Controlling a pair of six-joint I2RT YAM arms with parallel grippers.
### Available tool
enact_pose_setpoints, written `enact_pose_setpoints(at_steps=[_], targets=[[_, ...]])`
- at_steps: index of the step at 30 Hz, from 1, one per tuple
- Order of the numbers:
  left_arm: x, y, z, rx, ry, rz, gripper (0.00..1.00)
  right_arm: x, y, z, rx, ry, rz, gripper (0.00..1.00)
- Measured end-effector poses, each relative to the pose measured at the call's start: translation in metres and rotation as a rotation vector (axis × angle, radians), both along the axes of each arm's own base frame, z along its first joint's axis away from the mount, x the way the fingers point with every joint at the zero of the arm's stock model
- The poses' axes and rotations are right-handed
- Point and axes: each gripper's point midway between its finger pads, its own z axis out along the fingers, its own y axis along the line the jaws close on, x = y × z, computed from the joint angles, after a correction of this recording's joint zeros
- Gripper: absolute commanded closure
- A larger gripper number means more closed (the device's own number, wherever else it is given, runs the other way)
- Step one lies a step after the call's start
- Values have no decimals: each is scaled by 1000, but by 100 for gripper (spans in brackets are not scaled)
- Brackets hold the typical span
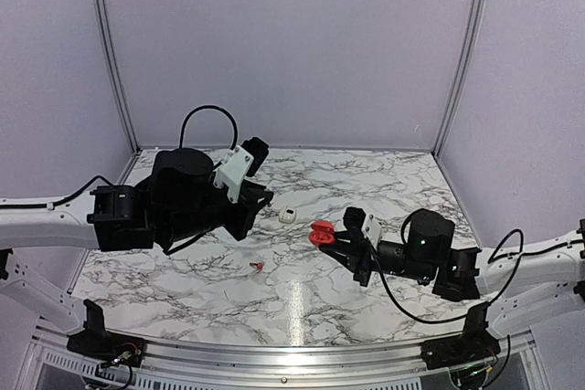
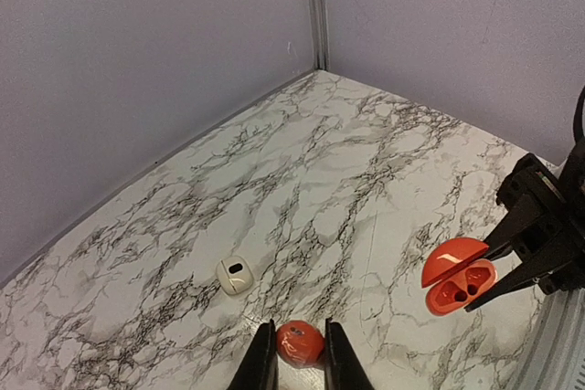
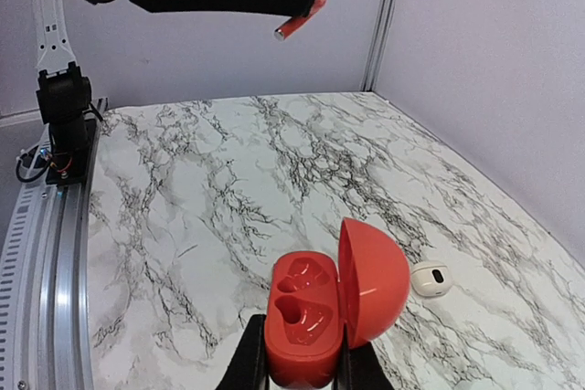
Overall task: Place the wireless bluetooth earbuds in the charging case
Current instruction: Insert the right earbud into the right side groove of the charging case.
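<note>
The charging case point(image 3: 306, 317) is red and hinged, and its lid stands open over two empty moulded wells. My right gripper point(image 3: 302, 367) is shut on its base and holds it above the table at centre right point(image 1: 320, 234). My left gripper point(image 2: 300, 358) is shut on one small red earbud point(image 2: 300, 342) and hangs raised over the marble, left of the case point(image 2: 457, 280). In the right wrist view that earbud point(image 3: 297, 20) shows at the left fingertips, high and well apart from the case. A second tiny red earbud point(image 1: 257, 265) lies on the table near the front.
A small white rounded piece point(image 1: 287, 216) with a dark oval spot lies on the marble table point(image 1: 384, 180) between the two grippers, also in the left wrist view point(image 2: 234, 274). Grey walls enclose the table's back and sides. A metal rail point(image 3: 46, 253) runs along the near edge.
</note>
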Motion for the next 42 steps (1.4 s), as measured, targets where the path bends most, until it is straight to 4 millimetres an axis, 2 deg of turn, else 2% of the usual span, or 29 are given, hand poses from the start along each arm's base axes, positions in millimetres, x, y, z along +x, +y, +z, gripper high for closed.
enact_pose_setpoints(at_steps=[7,11,17,26,42], targets=[[-19,-14,9,51,-132,-39,88,10,18,18,45,62,-10,100],[-24,-24,-2,106,-167,-55,89,15,28,21,61,130,-17,100],[-24,-34,-17,165,-181,-64,89,19,41,13,50,221,-10,100],[-25,-39,-20,170,-185,-72,90,17,47,1,25,281,4,100],[-25,-47,-32,207,-188,-83,91,15,54,8,42,301,30,100]])
